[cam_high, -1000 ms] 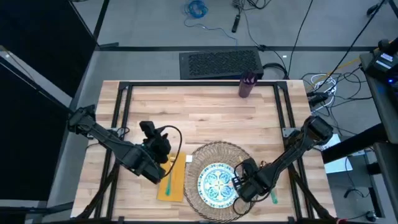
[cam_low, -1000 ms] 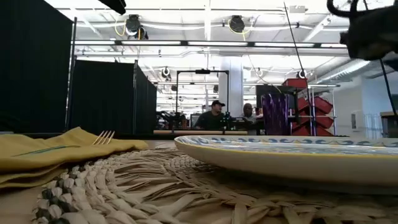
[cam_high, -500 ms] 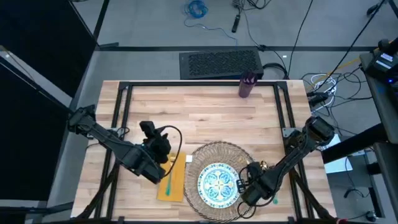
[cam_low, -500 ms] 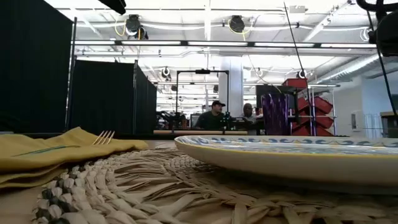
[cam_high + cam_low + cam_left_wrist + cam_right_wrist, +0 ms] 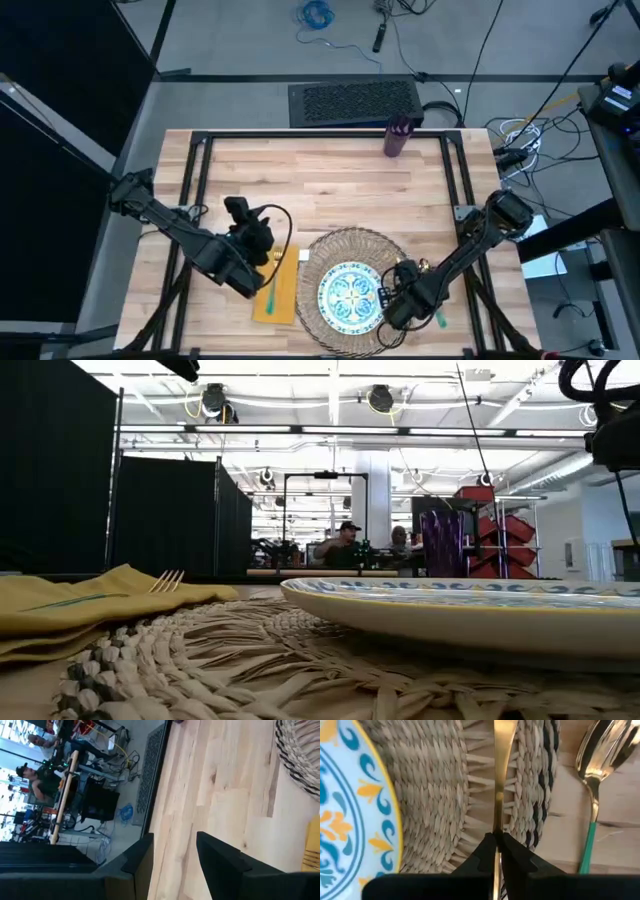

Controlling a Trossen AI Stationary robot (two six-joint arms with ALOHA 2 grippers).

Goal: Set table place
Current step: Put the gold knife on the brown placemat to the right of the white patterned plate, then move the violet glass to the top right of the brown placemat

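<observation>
Right hand (image 5: 400,297) sits low over the near right rim of the round woven wicker placemat (image 5: 352,247), its 2 dark fingers (image 5: 487,851) pinched tight on the slim gold knife (image 5: 498,785). In the right wrist view the blade runs straight out from the fingertips across the wicker weave, with the blue-green patterned plate (image 5: 350,805) to one side and the green-handled gold spoon (image 5: 592,795) lying on bare wood just beyond the mat's edge on the other.

Compared with 1 second ago, this hand has slid outward from the plate's rim toward the mat's right border, and the last half second shows almost no further travel. My reading is that the knife is now roughly at its resting line between plate and spoon, so the placing step is nearly finished; what remains is probably to lower and let go, though I cannot tell whether the blade already touches the weave.

Left hand (image 5: 172,855) has not moved across the frames. It hangs with its fingers apart and holding nothing, beside the mustard-yellow cloth napkin (image 5: 282,290), which carries the green-handled fork (image 5: 271,288). Far from both hands, the small purple cup (image 5: 396,138) stands at the back edge of the light-wood desk (image 5: 330,190), seemingly not yet brought to the setting.
</observation>
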